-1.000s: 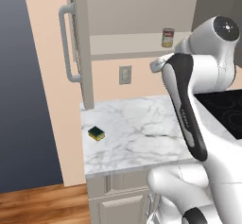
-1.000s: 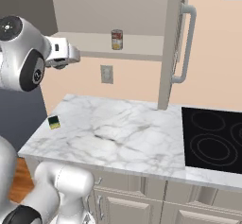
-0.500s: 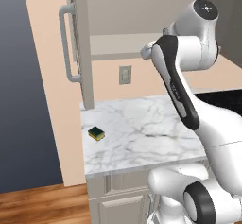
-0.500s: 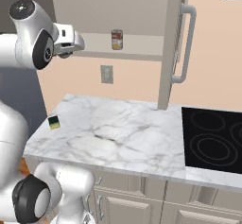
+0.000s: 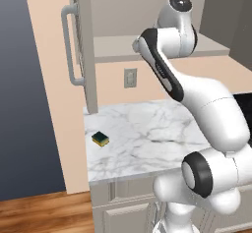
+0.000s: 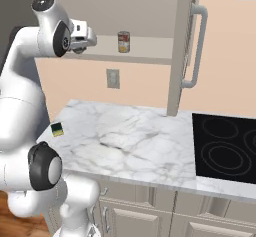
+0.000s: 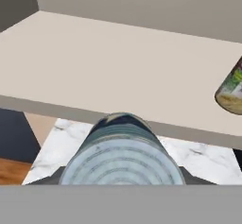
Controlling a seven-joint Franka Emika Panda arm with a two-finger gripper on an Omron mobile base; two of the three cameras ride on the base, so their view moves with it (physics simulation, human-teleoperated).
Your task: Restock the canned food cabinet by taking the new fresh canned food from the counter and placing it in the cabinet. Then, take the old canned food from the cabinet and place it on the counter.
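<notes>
In the hand view the new fresh canned food (image 7: 122, 157), short and grey-blue with a silvery ringed top, sits close up between my fingers. My gripper (image 6: 93, 40) is shut on it. The hand hovers at the cabinet's shelf (image 6: 150, 50), just outside its front edge and near the left end. The old canned food (image 6: 124, 42), taller with a red band and cream label, stands upright on the shelf to the right of my hand, apart from it. Its label shows at the right edge (image 7: 232, 90). The white marble counter (image 6: 130, 141) lies below.
The cabinet door (image 6: 181, 41) stands open at the right with its long grey handle (image 6: 199, 46). A yellow-green sponge (image 5: 100, 138) lies on the counter's left part. A wall outlet (image 6: 113, 78) sits under the shelf. A black cooktop (image 6: 227, 148) is at the right.
The arm has risen and swung the hand from below the shelf up to shelf height, carrying the short can toward the shelf's front edge. The old can has stayed put.
</notes>
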